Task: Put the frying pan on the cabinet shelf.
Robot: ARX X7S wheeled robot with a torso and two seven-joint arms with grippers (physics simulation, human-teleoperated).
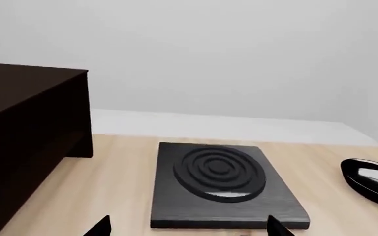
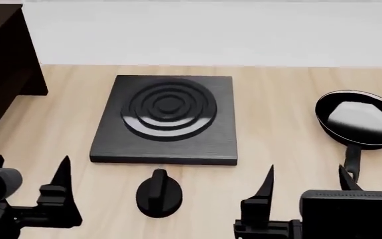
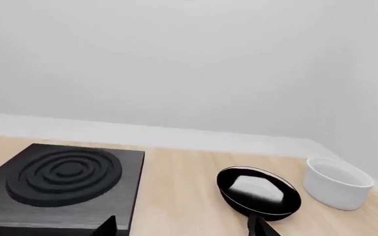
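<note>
The frying pan [image 2: 358, 118] sits on the wooden counter at the right, its short handle pointing toward me. It also shows in the right wrist view [image 3: 258, 191] and at the edge of the left wrist view [image 1: 373, 179]. The dark cabinet [image 2: 2, 64] stands at the far left; its flat top shows in the left wrist view [image 1: 25, 91]. My right gripper [image 2: 305, 183] is open and empty, just short of the pan's handle end. My left gripper [image 2: 30, 172] is open and empty at the near left, in front of the cabinet.
A square black hob plate [image 2: 167, 117] with concentric rings lies mid-counter, a round black knob [image 2: 158, 193] in front of it. A white round pot [image 3: 336, 183] stands right of the pan. A white wall [image 2: 211, 30] backs the counter.
</note>
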